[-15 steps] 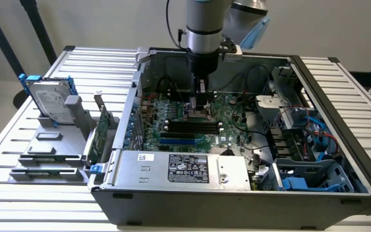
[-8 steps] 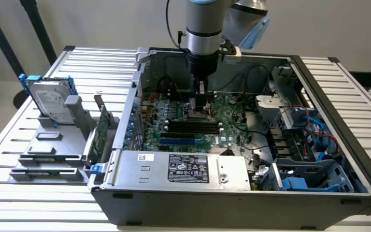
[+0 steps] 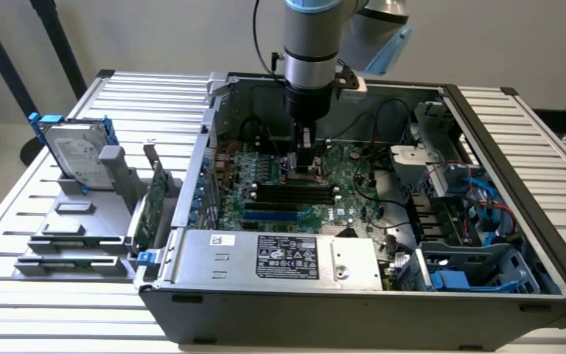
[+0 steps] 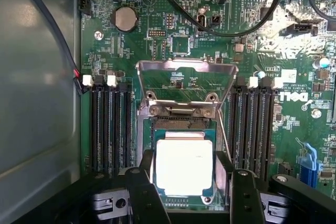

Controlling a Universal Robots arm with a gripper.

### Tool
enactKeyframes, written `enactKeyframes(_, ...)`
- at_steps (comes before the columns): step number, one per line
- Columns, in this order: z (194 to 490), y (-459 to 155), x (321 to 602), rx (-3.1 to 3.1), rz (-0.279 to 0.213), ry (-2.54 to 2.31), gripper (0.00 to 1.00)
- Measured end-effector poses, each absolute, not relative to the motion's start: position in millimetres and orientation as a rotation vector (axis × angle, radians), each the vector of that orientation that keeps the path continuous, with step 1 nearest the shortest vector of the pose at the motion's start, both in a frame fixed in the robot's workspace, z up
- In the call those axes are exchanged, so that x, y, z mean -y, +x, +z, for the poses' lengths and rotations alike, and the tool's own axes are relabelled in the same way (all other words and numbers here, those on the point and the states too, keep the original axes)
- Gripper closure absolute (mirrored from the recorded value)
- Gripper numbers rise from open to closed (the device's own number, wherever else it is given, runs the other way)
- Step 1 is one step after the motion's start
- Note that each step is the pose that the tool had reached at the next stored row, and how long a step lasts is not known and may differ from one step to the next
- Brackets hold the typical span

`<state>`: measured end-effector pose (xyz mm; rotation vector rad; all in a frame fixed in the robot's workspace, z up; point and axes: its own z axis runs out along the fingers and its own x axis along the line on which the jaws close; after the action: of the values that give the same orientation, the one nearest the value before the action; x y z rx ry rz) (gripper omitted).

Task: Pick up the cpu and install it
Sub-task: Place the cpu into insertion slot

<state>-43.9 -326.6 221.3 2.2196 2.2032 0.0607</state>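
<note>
I have the gripper (image 4: 185, 163) clamped on two opposite edges of the cpu (image 4: 184, 167), right over the socket (image 4: 181, 124), next to its raised load plate (image 4: 184, 65). My worry is that any tilt or offset against the socket could bend contacts.

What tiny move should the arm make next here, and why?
Probably a slow, straight-down ease. The cpu lines up squarely with the open socket, the metal retaining frame stands swung up clear, and the gripper is right at it. Whether the chip is already seated I can't tell.
</note>
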Motion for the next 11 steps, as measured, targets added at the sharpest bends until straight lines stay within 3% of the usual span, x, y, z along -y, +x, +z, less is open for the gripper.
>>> enactKeyframes(11, 210.9, -41.8, 326.6, -2.208, 0.056, 2.226, 0.45)
